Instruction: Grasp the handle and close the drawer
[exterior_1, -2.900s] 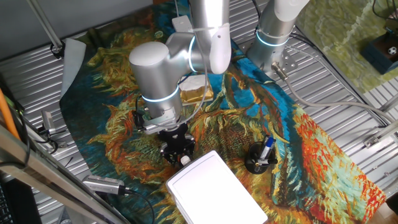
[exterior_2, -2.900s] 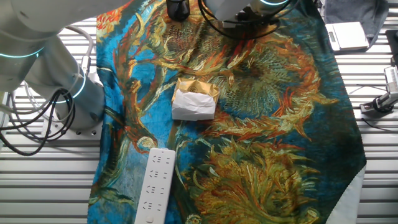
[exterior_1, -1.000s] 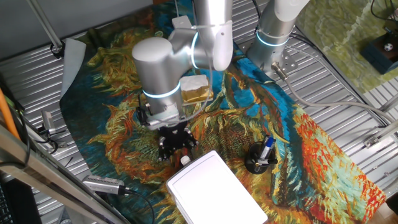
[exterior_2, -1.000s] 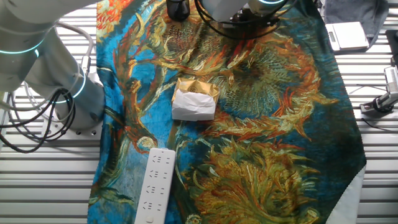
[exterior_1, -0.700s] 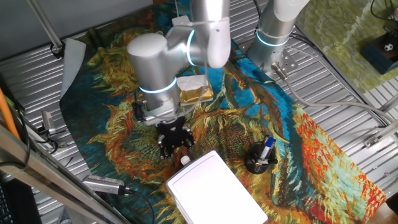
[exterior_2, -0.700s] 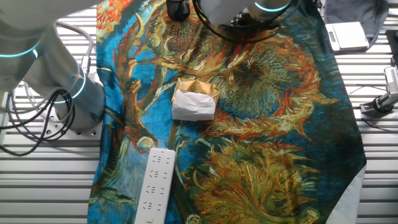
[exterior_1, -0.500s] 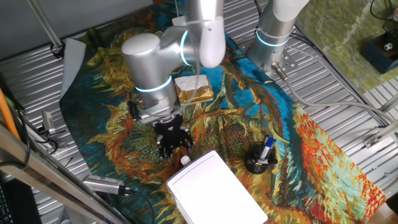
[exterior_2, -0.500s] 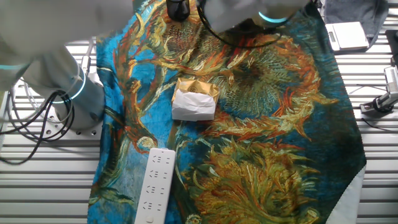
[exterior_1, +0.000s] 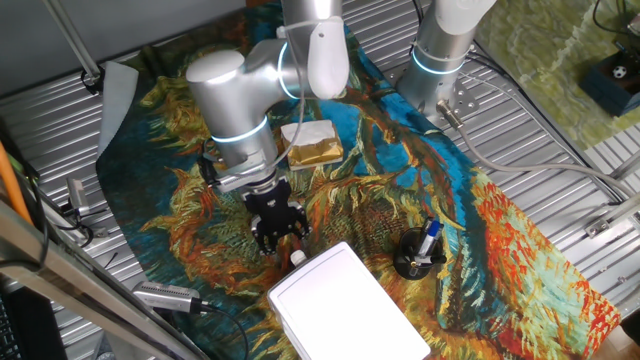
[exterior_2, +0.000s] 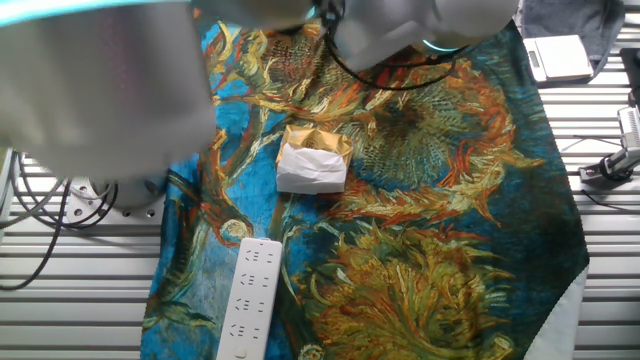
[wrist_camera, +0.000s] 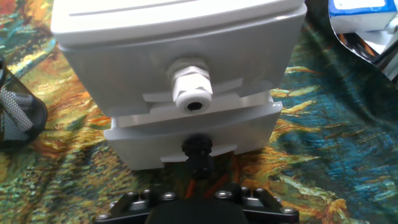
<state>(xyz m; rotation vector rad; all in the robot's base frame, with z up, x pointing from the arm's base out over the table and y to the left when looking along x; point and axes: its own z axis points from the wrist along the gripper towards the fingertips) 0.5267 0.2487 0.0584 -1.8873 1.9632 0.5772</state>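
Note:
The white box (exterior_1: 345, 305) stands at the front of the painted cloth. The handle (exterior_1: 297, 258), a small white knob, sticks out of its far-left face. In the hand view the handle (wrist_camera: 191, 93) sits on the drawer front (wrist_camera: 124, 62), which looks almost level with the box. A lower white section (wrist_camera: 249, 134) juts out a little under it. My black gripper (exterior_1: 280, 235) hangs just up-left of the knob, apart from it. In the hand view its fingers stand apart, below the knob, holding nothing. The box is out of the other fixed view.
A gold-and-white wrapped block (exterior_1: 312, 143) lies right of the arm and shows in the other fixed view too (exterior_2: 313, 160). A black mesh pen cup (exterior_1: 418, 255) stands right of the box. A white power strip (exterior_2: 250, 297) lies on the cloth edge. The blurred arm (exterior_2: 100, 90) fills that view's top left.
My arm's elbow has swung to the left and now blocks the other fixed view's top left. My gripper has drawn slightly up-left, away from the knob. The box has not moved.

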